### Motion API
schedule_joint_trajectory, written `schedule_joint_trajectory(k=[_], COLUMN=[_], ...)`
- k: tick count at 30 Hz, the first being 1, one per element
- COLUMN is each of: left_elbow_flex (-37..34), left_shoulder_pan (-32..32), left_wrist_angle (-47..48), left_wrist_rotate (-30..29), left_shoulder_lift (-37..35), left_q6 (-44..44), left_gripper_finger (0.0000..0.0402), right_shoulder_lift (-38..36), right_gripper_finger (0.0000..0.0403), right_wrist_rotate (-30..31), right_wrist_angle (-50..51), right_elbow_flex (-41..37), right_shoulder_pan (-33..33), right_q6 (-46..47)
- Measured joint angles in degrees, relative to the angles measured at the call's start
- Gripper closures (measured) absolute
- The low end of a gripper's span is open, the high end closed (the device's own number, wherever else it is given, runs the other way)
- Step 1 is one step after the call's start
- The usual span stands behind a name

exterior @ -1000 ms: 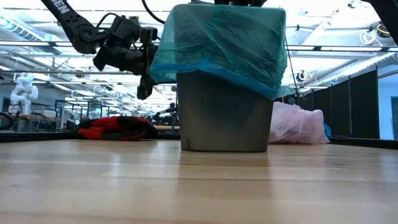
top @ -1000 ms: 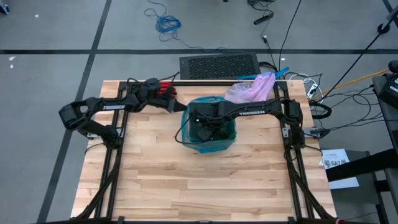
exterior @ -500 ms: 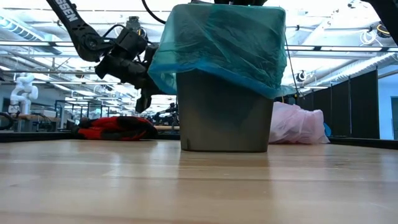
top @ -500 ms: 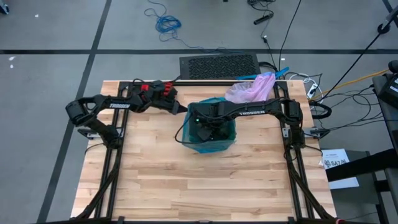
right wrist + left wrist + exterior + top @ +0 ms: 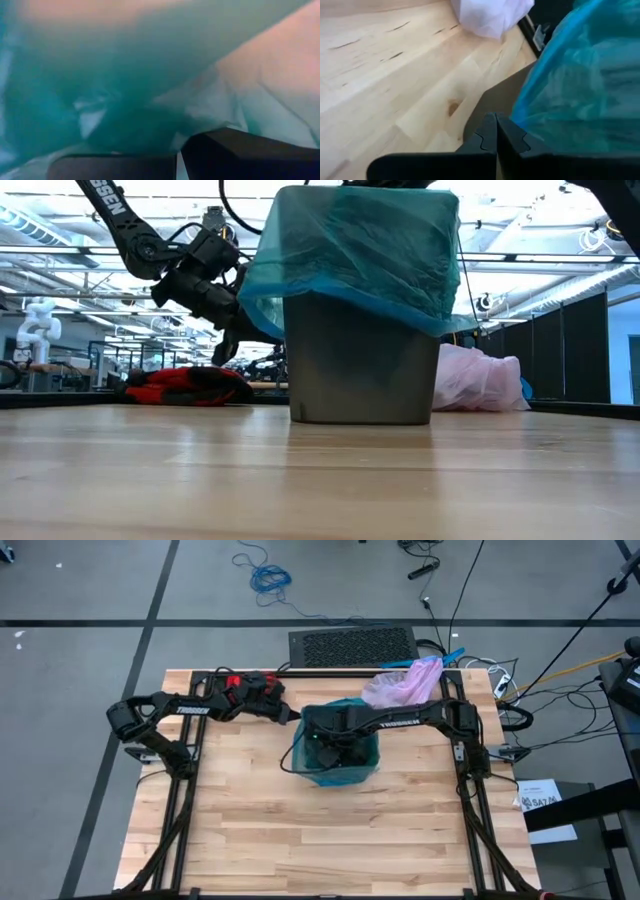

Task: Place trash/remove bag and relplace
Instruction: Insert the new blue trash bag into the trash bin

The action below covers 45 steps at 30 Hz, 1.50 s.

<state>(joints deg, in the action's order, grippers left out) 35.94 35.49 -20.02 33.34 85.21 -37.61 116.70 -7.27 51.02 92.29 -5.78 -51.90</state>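
Near the bench's (image 5: 250, 820) far-left edge, at about eleven o'clock in the overhead view, lies a crumpled red glove (image 5: 185, 385). Just right of it the left claw (image 5: 496, 131) hangs by the nine o'clock side of the upright grey plastic bin (image 5: 360, 360), its fingers pressed together with nothing visibly between them, tips beside the hanging hem of the teal-green plastic bag (image 5: 350, 250) that lines the bin and folds over its rim. At the bench's centre the right claw (image 5: 330, 745) reaches down inside this lined bin, fingers shut; whether it pinches anything cannot be told, nor can the bin's contents. At one o'clock from the bin, well apart from both claws, the thin pale lilac-pink plastic liner (image 5: 405, 683) rests bunched on the bench's far edge, its long axis running toward two o'clock.
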Motion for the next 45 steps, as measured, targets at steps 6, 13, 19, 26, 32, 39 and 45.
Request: schedule_joint_trajectory(k=[6,13,19,26,32,39,45], left_elbow_flex=[0.00,0.00,0.00,0.00,0.00,0.00,0.00], left_shoulder_pan=[-0.58,-1.13,-0.30,1.99,3.12,6.03,11.11], left_wrist_angle=[1.49,1.51,-1.37,-3.53,-3.57,-3.50,-1.44], left_wrist_rotate=[-1.01,-2.57,1.28,10.08,19.65,22.82,19.37], left_shoulder_lift=[0.00,0.00,-0.90,-1.53,-1.55,-1.57,-1.57], left_q6=[0.96,1.97,1.95,0.58,-2.12,-2.41,-0.60], left_gripper_finger=[0.0401,0.0401,0.0401,0.0401,0.0367,0.0282,0.0243], right_shoulder_lift=[-1.73,-4.31,-4.82,-4.82,-4.80,-4.78,-4.76], right_gripper_finger=[0.0403,0.0403,0.0403,0.0403,0.0403,0.0403,0.0403], right_wrist_rotate=[0.54,1.73,1.57,1.38,1.29,1.25,1.22], right_wrist_angle=[0.33,0.74,1.24,1.31,1.62,1.73,1.81], right_elbow_flex=[0.00,0.00,0.00,0.00,0.00,0.00,0.00], right_shoulder_pan=[0.48,0.70,0.70,1.03,1.18,1.18,1.18], right_q6=[3.00,5.21,5.21,5.23,5.33,5.42,5.78])
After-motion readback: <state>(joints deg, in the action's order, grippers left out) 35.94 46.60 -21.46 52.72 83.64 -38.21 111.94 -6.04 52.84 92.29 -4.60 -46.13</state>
